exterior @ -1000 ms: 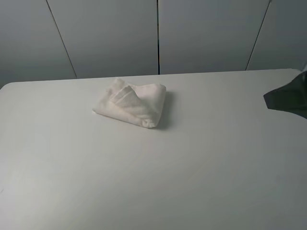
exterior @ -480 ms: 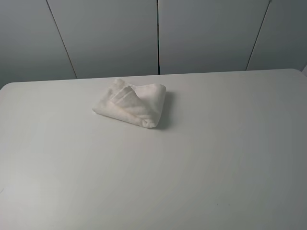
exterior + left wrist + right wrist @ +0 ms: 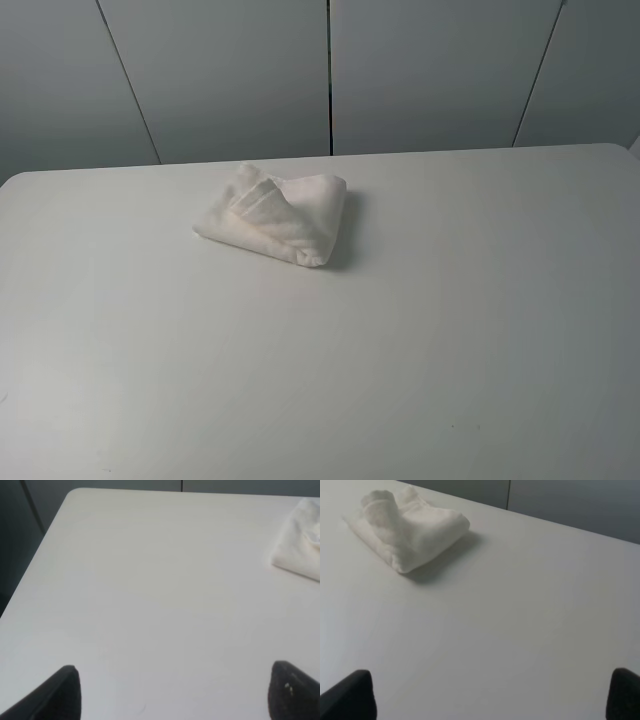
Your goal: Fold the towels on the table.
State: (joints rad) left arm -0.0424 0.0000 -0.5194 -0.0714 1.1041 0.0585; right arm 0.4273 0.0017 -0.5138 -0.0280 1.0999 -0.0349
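The white towel [image 3: 273, 218] lies folded into a small thick bundle on the far middle of the white table [image 3: 400, 340]. It also shows in the right wrist view [image 3: 407, 527] and at the edge of the left wrist view [image 3: 300, 542]. Neither arm shows in the exterior high view. My left gripper [image 3: 172, 695] is open and empty over bare table, well away from the towel. My right gripper [image 3: 492, 695] is open and empty, also far from the towel. The towel's label is hidden.
Grey wall panels [image 3: 330, 75] stand behind the table's far edge. The table's rounded far left corner [image 3: 75, 492] shows in the left wrist view, with a dark drop beyond its side edge.
A dark part of the right arm at the right edge of the exterior high view has withdrawn out of sight. The towel has not moved.
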